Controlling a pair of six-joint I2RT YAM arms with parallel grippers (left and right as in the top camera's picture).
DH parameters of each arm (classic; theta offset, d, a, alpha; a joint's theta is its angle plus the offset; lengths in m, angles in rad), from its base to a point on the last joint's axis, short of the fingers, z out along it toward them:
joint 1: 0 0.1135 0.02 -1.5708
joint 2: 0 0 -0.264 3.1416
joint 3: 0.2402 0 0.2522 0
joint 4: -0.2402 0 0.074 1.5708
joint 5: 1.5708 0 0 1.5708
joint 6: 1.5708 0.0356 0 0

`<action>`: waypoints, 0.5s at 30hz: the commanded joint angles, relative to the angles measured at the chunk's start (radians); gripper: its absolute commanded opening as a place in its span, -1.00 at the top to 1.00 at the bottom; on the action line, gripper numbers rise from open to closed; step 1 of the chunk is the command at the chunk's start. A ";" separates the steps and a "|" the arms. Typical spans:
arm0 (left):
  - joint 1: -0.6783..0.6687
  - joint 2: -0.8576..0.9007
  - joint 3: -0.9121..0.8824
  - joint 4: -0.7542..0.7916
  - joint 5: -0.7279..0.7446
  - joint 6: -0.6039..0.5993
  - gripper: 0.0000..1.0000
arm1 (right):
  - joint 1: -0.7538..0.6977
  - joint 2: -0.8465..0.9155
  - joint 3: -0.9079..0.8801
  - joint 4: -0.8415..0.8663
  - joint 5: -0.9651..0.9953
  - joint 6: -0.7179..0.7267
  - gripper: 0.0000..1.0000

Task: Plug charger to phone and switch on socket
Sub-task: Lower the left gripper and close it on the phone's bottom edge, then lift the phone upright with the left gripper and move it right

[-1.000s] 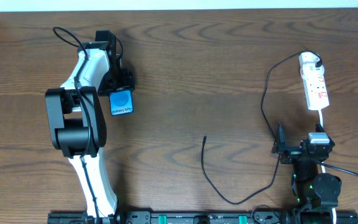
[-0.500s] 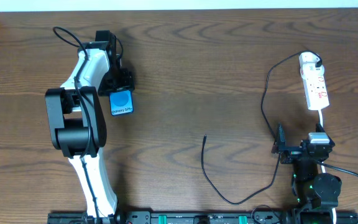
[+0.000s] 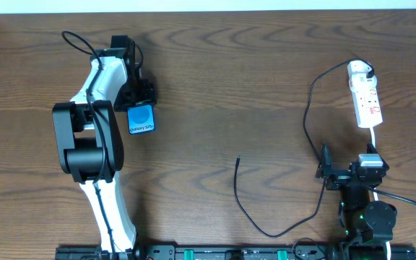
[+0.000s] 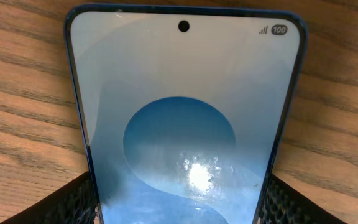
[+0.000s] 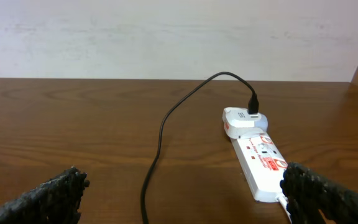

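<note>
The phone [image 3: 141,119] lies flat on the table at the left, blue screen up. In the left wrist view the phone [image 4: 185,124] fills the frame. My left gripper [image 3: 140,106] has its fingers [image 4: 179,190] against both long edges of the phone's middle, shut on it. The charger cable [image 3: 305,123] runs from its white plug [image 3: 360,70] in the socket [image 3: 367,102] down in a loop to its free tip [image 3: 238,159] at table centre. My right gripper [image 3: 349,165] is wide open and empty [image 5: 182,180], in front of the socket [image 5: 263,165] and the cable [image 5: 160,130].
The socket's thick white cord [image 3: 374,137] runs down toward the right arm's base. The black cable [image 3: 280,232] loops along the table's front near the right arm. A white wall [image 5: 166,37] stands behind the table's far edge.
</note>
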 commanded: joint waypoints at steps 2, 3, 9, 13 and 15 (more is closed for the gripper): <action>-0.001 0.015 -0.026 -0.002 -0.030 0.002 0.85 | 0.006 -0.006 -0.002 -0.005 -0.005 -0.011 -0.99; -0.001 0.013 -0.024 -0.004 -0.030 0.002 0.86 | 0.006 -0.006 -0.002 -0.005 -0.005 -0.011 -0.98; -0.001 -0.027 -0.019 -0.006 -0.030 0.002 0.86 | 0.006 -0.006 -0.002 -0.005 -0.005 -0.011 -0.99; -0.001 -0.058 0.004 -0.012 -0.029 0.002 0.86 | 0.006 -0.006 -0.002 -0.005 -0.005 -0.011 -0.98; -0.001 -0.077 0.010 -0.013 -0.026 0.002 0.85 | 0.006 -0.006 -0.002 -0.005 -0.005 -0.011 -0.99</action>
